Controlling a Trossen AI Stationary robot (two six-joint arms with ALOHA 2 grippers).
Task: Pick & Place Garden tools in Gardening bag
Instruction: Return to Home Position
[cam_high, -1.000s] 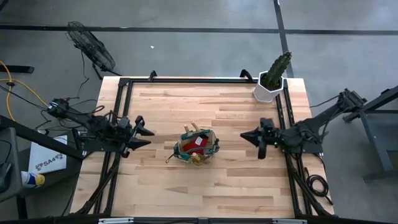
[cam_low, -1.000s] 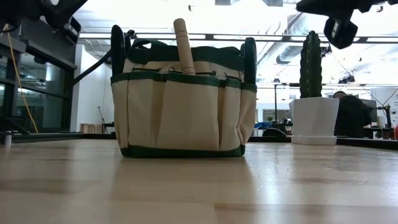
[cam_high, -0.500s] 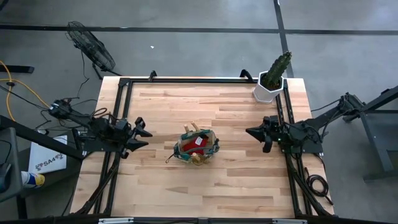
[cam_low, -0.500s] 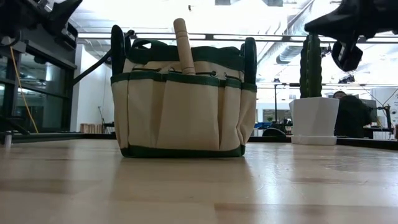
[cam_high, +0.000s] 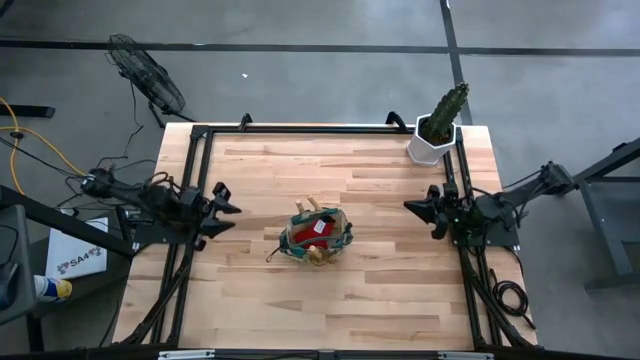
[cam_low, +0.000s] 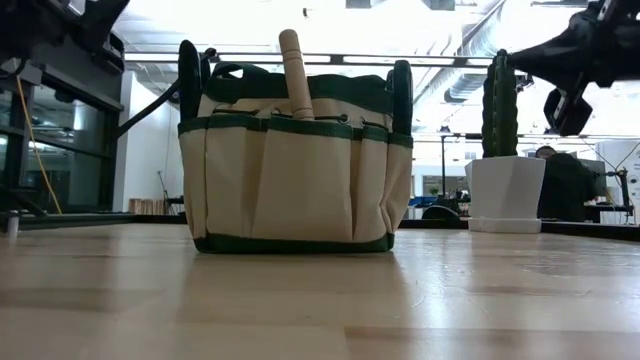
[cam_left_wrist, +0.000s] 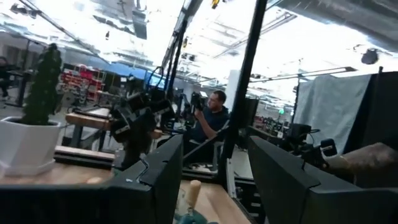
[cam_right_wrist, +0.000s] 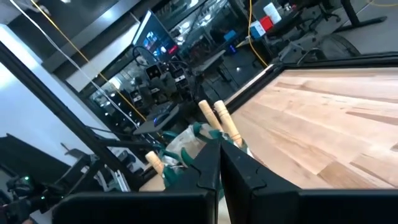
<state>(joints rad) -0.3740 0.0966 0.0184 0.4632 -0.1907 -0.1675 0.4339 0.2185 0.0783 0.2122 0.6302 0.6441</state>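
Fingers of the left gripper stand partly open with nothing between them, the arm hanging over the left edge of the table, well apart from the load; its own wrist view shows the gap between the two dark fingers. Near the middle of the table, slightly toward the front, the gardening bag stands upright, tan with dark green trim. The garden tools are inside it. Pale wooden handles poke out of its top, one leaning up past the rim in the low view, and a red piece lies in its mouth. To the right, the right gripper hangs above the table's right edge, pointing toward the bag, its fingers drawn together and holding nothing. At the far right corner a green cactus stands in a white pot.
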